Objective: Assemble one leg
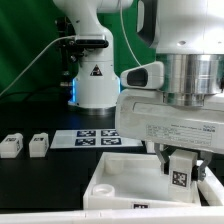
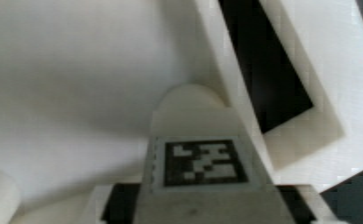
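Hanging over the large flat white square panel [image 1: 125,180], the two-finger gripper [image 1: 180,172] is closed on a small white plastic cuboid leg [image 1: 181,176] with a black-and-white square tag (the tag faces the exterior camera). In the wrist view the leg [image 2: 203,150] is seen clamped between the dark fingers [image 2: 121,203], above the panel's white surface [image 2: 71,90]. 2 more small white blocks [image 1: 12,145] [image 1: 39,144] are seen at the exterior view's left, beside the marker board [image 1: 95,136].

White leg [image 1: 180,172] with a black-and-white square tag; two more white blocks [image 1: 25,145] likewise tagged. White square panel [image 1: 120,180]. Black surface [image 1: 40,115]. Green backdrop [image 1: 25,40]. White marker board [image 1: 95,137], black tags.
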Available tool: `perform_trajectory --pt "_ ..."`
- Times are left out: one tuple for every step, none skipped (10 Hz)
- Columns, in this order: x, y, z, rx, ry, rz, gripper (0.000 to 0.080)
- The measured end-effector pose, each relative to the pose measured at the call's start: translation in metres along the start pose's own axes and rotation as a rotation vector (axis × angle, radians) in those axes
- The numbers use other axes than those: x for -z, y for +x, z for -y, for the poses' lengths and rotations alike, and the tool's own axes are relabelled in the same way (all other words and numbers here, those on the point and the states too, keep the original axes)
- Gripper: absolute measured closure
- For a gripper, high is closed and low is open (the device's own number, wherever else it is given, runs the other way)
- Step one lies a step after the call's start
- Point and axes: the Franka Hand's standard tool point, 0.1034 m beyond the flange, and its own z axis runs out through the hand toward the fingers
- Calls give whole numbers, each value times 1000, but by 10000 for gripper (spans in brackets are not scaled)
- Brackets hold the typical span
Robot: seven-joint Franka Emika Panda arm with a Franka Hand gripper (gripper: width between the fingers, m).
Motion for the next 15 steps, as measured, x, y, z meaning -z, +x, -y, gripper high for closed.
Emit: perform_trajectory --pt "0 0 0 0 0 0 509" --pt "0 0 0 -1 1 0 411" --pt "1 0 1 -2 2 0 411" --pt "8 -1 4 -2 8 7 239" --pt "21 0 5 -5 18 11 168" --pt "30 1 7 -7 28 8 155" --pt "39 3 10 -8 39 2 155" --pt "42 2 11 -7 45 1 155" --pt "43 2 12 -9 45 0 151" --pt "42 2 11 -9 44 0 151" --pt "41 2 11 -9 44 0 151" --pt "41 2 11 -9 44 1 151" --pt "41 2 11 -9 43 1 151" --pt "41 2 11 -9 43 1 151" --pt "40 2 11 -9 42 1 151"
